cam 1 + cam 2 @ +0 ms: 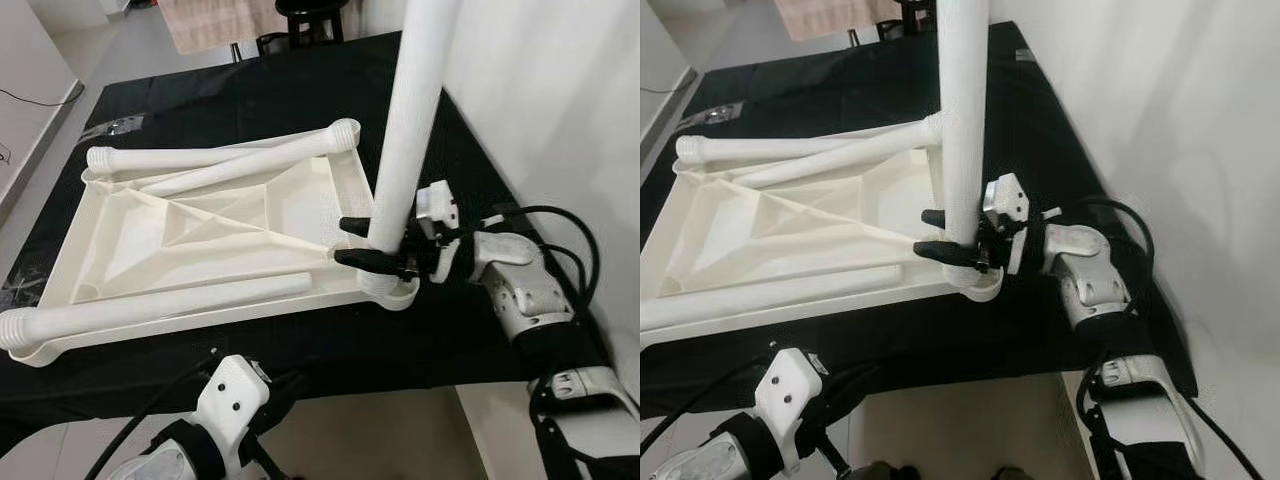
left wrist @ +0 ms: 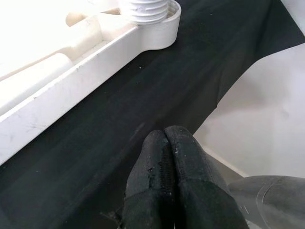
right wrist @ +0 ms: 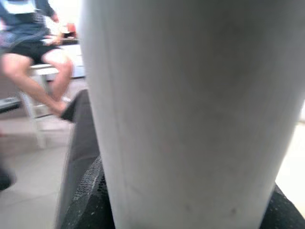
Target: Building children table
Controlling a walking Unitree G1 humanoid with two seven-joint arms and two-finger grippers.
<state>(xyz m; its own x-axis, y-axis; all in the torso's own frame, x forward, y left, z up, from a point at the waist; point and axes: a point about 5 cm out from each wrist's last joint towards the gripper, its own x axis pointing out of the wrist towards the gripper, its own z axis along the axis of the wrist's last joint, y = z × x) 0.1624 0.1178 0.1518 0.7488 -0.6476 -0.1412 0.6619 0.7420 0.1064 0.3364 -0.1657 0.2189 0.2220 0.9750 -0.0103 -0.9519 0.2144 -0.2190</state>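
The white table top point(image 1: 110, 250) lies upside down on a black cloth. One white leg point(image 1: 410, 120) stands upright in the near right corner socket point(image 1: 395, 292). My right gripper point(image 1: 342, 240) is shut on that leg just above the socket. In the left wrist view, the leg's threaded end point(image 2: 147, 9) shows above the socket rim. Three more legs lie inside the top: one along the near side point(image 1: 160, 305) and two at the far side point(image 1: 250, 160). My left gripper point(image 2: 165, 143) is shut on nothing, low beside the table's near edge.
The black-covered table point(image 1: 300, 90) has a white wall point(image 1: 560, 100) close along its right side. A dark stool point(image 1: 310, 20) stands beyond the far edge. A person point(image 3: 33, 57) sits on a stool in the right wrist view. Light floor point(image 1: 380, 430) lies below the near edge.
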